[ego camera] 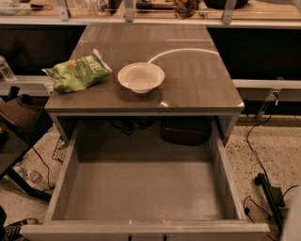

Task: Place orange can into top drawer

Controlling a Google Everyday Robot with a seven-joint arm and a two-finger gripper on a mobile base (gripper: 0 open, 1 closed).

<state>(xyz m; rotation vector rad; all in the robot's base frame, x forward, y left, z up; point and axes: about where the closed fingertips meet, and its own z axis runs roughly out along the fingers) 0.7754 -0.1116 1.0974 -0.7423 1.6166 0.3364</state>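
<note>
The drawer [141, 188] takes up the whole lower half of the shot. It's pulled right out, the grey floor is bare, and nothing blocks the way in from above. Behind it is the desk [197, 80], with a green bag [77, 73] at the left edge and a white bowl [141, 76] just right of it, near the front middle. They sit close together but aren't touching.

The can [185, 7] is way up at the top edge, well away from the drawer. Only its mottled lower part shows, so I honestly can't say if it's sitting on something or hanging in the air.

The claw isn't in shot at all. My guess is it's somewhere above that top edge near the can, but whether it's open, closed or gripping the can, I can't tell.

So I'd call this the pick-up/carry stage, with the drop-off not yet done. The next move has to bring the can down and to the right, to the desk's right front edge, away from the bowl. Then it goes down past the desk's front lip into the drawer and gets set upright on the floor.
</note>
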